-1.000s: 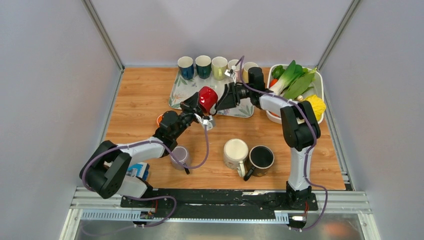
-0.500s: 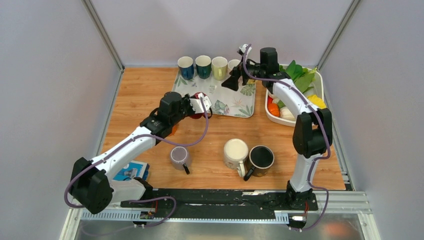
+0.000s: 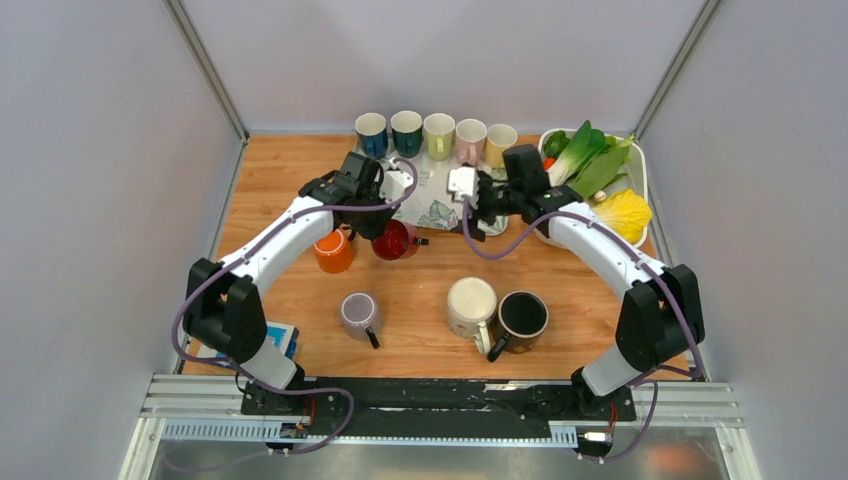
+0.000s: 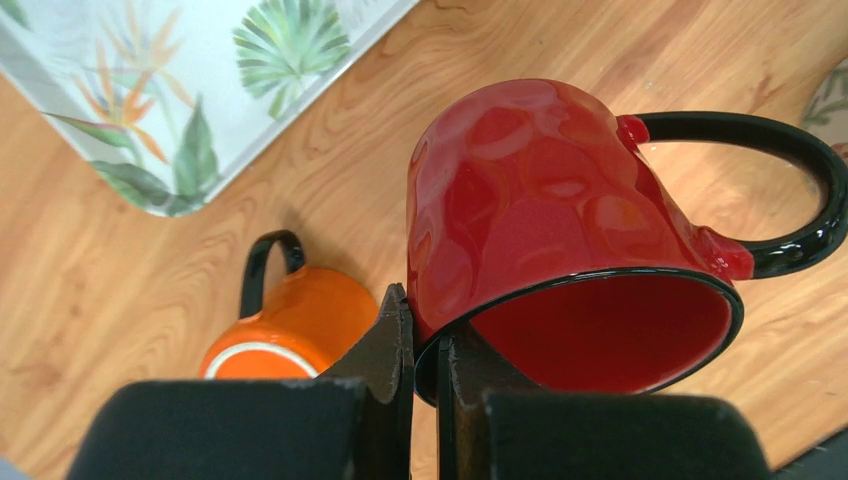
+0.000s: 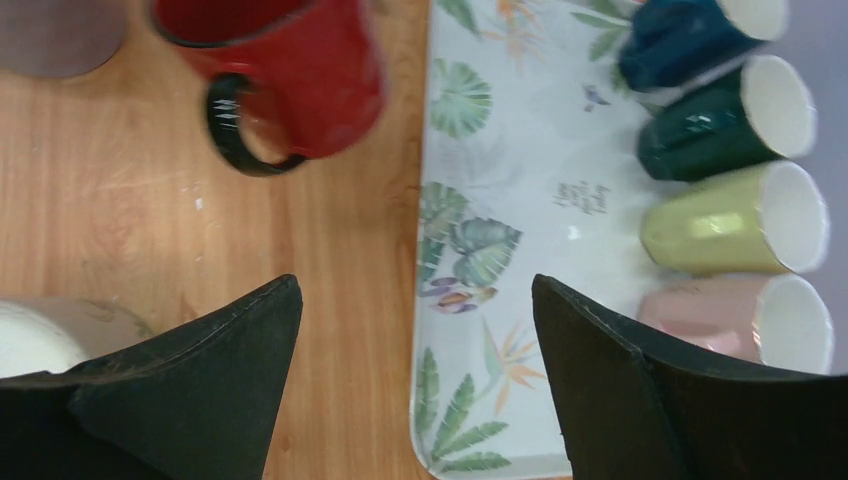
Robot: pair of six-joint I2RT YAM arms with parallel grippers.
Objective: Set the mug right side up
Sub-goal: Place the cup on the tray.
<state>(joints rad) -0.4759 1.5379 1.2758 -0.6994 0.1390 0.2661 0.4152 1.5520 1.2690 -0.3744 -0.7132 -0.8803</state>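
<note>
Noting orange mug [image 4: 300, 322] partly hiding behind left gripper [image 4: 426, 345]; observing red mug [image 5: 300, 62] being cropped by right wrist view's top edge.

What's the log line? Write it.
left jaws: shut on red mug rim | mouth up, beside orange mug | right jaws: open above tray edge

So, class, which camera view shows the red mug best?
The left wrist view: the red mug fills much of the frame's right half, showing its open mouth, black handle and the left tool pinching its rim. Top external shows it small, beside the orange mug. Right wrist crops it at the top edge.
</note>
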